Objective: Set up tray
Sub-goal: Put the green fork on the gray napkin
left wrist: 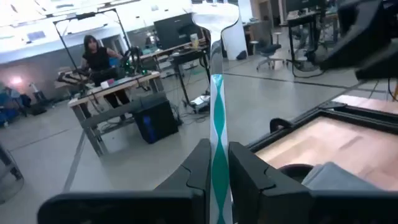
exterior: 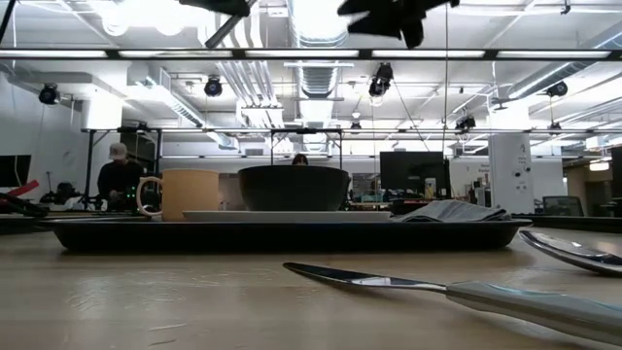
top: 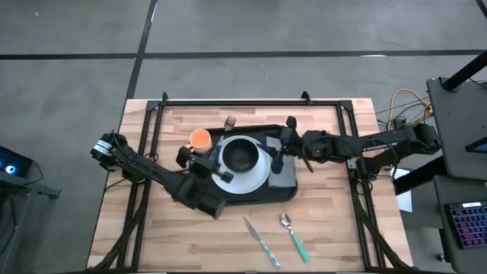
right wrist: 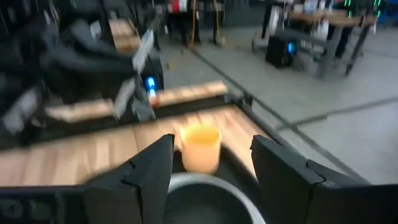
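The black tray (top: 285,194) lies mid-table and carries a white plate (top: 255,176) with a black bowl (top: 242,154), an orange cup (top: 199,138) and a grey folded napkin (top: 284,176). My left gripper (left wrist: 217,152) is raised over the tray's left part (top: 196,160) and shut on a fork (left wrist: 217,99) with a teal-and-white handle. The fork's head (top: 229,121) shows by the tray's far rim. My right gripper (right wrist: 211,162) hovers open above the tray's right part (top: 283,148), touching nothing. The cup (right wrist: 200,146) and bowl lie ahead of it. My left gripper pinches the fork's teal-and-white handle (left wrist: 218,134) between its two fingers. The fork runs out past the fingertips, with its head (left wrist: 214,22) at the far end. It is lifted clear of tray and table.
A knife (top: 261,242) and a green-handled spoon (top: 293,234) lie on the bare wood near the table's near edge, in front of the tray. A black frame rail (top: 251,101) runs along the table's far edge. People sit at desks in the room beyond.
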Robot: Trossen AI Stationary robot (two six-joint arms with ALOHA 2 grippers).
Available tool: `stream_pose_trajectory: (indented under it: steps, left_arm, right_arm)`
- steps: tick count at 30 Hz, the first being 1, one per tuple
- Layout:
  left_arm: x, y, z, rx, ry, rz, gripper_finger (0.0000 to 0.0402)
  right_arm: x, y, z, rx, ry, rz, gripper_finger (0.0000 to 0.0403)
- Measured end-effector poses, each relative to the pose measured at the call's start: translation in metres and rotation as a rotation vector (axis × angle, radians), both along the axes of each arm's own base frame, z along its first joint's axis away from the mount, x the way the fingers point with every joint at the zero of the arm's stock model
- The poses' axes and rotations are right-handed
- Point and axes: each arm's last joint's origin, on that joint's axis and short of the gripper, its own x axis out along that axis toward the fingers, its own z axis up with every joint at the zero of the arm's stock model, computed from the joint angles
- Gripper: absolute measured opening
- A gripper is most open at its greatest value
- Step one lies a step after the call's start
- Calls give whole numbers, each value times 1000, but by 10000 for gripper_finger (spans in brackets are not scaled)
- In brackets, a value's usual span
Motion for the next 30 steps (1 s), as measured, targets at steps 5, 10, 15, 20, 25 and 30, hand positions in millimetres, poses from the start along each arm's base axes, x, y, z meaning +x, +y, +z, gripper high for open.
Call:
stream_pose_trajectory:
  steps: [5, 10, 15, 20, 25, 30]
  left_arm:
    - [9, 5, 1, 11, 22, 23, 17]
    - [16, 14, -4, 21, 32, 59, 17]
    - [20, 21, -5, 22, 23, 85, 17]
    - [25, 22, -5, 8, -20, 98, 17]
    - [39, 28, -15, -8, -63, 128, 17]
    - [45, 27, -21, -8, -69, 132, 17]
  right_arm:
    - [12, 4, 2, -2, -148, 12, 206]
    - [32, 6, -18, -2, -155, 14, 206]
    - [42, 7, -25, -75, -174, 20, 206]
    - [41, 4, -17, -94, -239, 9, 206]
    - [42, -5, -12, -73, -271, -21, 205]
    - [42, -5, -15, -108, -227, -14, 205]
